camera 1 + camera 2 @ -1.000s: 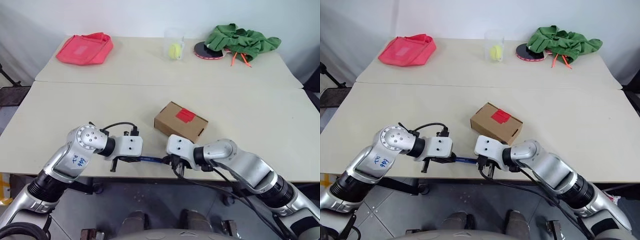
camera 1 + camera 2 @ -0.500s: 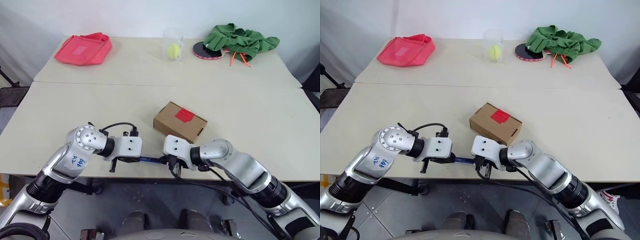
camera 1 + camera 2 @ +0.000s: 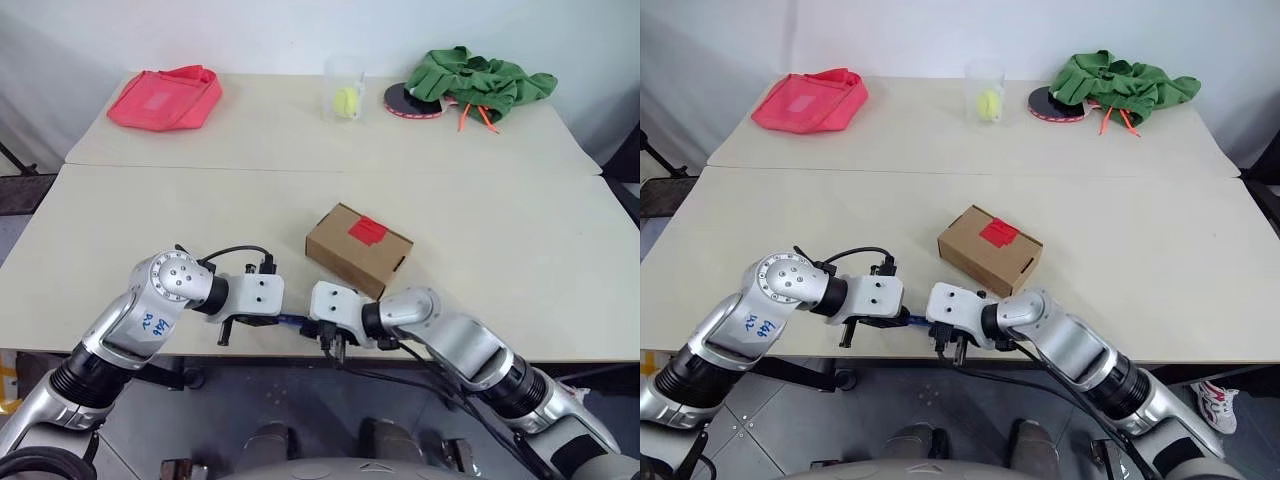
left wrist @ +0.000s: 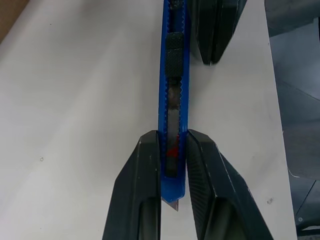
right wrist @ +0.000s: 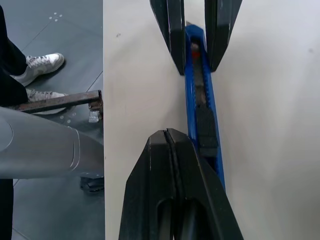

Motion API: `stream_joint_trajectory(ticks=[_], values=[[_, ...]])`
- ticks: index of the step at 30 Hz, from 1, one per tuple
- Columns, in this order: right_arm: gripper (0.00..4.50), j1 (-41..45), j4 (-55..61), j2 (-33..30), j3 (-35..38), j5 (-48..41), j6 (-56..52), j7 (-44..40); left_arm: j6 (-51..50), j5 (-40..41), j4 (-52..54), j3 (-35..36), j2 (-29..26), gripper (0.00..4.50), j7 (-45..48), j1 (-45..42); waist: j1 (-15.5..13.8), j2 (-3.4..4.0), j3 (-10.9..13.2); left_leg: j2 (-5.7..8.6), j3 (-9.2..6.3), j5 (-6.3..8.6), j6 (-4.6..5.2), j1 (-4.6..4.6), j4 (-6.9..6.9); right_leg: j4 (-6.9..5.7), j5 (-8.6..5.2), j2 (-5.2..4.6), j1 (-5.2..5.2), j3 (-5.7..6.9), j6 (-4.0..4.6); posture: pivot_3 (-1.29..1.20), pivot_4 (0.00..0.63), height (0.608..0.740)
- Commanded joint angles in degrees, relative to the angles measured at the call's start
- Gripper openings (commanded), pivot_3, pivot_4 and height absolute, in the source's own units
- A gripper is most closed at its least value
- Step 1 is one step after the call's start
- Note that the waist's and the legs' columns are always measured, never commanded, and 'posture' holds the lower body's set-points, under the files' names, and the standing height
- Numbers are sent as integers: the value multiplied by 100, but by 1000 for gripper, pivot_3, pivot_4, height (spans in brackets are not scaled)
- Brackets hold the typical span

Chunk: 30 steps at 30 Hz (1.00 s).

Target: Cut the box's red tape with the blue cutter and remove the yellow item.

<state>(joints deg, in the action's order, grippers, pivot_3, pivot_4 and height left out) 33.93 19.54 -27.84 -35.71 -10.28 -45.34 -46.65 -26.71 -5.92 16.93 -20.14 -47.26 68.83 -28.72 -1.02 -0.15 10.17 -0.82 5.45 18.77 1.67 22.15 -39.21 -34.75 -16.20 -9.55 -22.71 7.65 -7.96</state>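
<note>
Left gripper (image 4: 172, 165) clamps the slim blue cutter (image 4: 173, 100); closed right gripper (image 5: 172, 145) beside its black slider.

Blue handwritten marks stand on the grey cover of the left arm (image 3: 150, 322), near the table's near edge on the left. They look like a few digits or letters, but their strokes are too small and slanted to make out with any certainty. Nothing else in the scene carries lettering, a brand or a number that can be read.
</note>
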Motion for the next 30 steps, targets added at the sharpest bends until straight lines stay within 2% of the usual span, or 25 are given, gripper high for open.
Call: stream_joint_trajectory(ticks=[1, 15, 19, 30], values=[[26, 137, -52, 125, 39, 133, 99, 13, -18, 5, 24, -271, 7, 389, 116, 180, 1, 0, 0, 0, 0, 0, 0, 0, 0, -1, 0, 0, -1, 0, 0, 0, 150, 740], [26, 98, 879, -301, 664, -127, -442, -57, 80, -28, 2, -208, -311, 389, 193, 330, 105, 0, 0, -4, -2, 4, -7, 2, 3, -8, 0, 3, -9, 2, 0, 0, 150, 740], [26, -53, 806, -553, 606, 3, -303, -113, 26, -37, 31, -248, -298, 389, 203, 300, 110, 0, 0, -4, -1, 4, -8, 1, 4, -10, 0, 3, -9, 1, 0, 0, 150, 740], [26, -225, 784, -452, 519, -77, -330, -133, -233, -124, 124, -337, -319, 389, 199, 265, 110, -1, -1, -4, 0, 4, -8, -2, 4, -11, 0, 3, -8, -1, 0, 0, 150, 740]])
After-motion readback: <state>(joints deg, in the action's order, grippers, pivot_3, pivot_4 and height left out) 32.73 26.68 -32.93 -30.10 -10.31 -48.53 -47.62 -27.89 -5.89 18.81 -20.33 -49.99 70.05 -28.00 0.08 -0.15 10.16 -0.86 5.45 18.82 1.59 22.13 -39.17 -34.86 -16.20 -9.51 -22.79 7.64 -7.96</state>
